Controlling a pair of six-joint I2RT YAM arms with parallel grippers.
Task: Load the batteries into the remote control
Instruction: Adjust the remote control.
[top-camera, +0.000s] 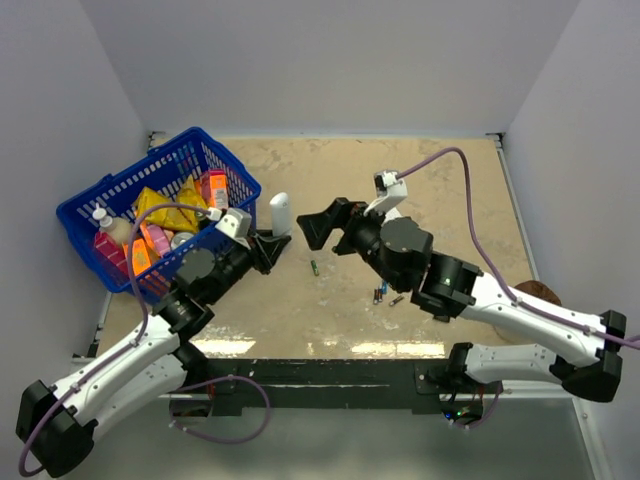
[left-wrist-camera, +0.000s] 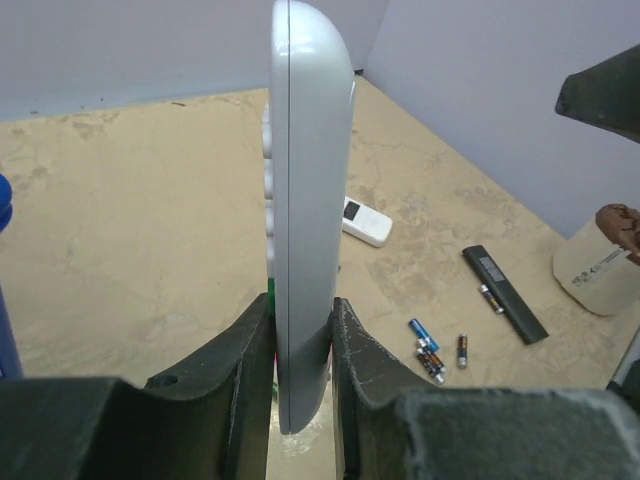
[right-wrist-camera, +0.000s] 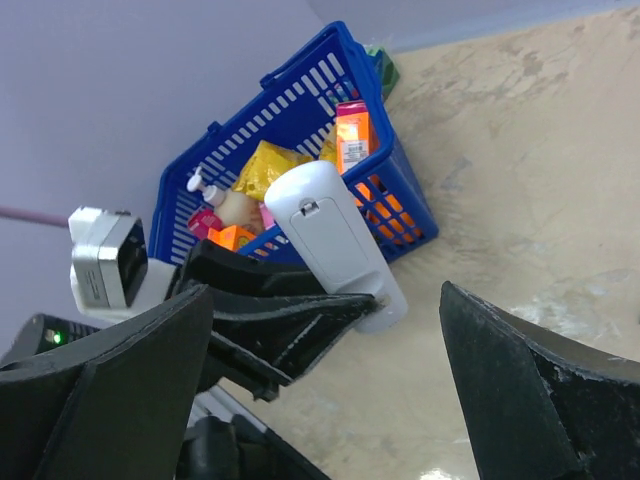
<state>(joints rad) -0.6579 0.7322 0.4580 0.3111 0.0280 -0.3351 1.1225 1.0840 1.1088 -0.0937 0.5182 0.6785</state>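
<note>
The remote control (top-camera: 281, 213) is a slim white bar standing on end over the table, and my left gripper (top-camera: 272, 247) is shut on its lower part. In the left wrist view the dark fingers clamp the remote control (left-wrist-camera: 305, 200) edge-on, with my left gripper (left-wrist-camera: 302, 330) near its bottom end. The right wrist view shows the remote control (right-wrist-camera: 335, 240) from behind, its battery cover facing me. My right gripper (top-camera: 318, 228) stands wide open just right of it, empty, and in its own view my right gripper (right-wrist-camera: 330, 380) touches nothing. Several batteries (left-wrist-camera: 430, 350) lie loose on the table, among them a green one (top-camera: 313, 267).
A blue basket (top-camera: 100, 200) full of packets and bottles sits at the back left. A wider white remote (left-wrist-camera: 365, 222) and a black remote (left-wrist-camera: 505, 293) lie on the table past the batteries. A pale cup (left-wrist-camera: 598, 265) with something brown stands at the right.
</note>
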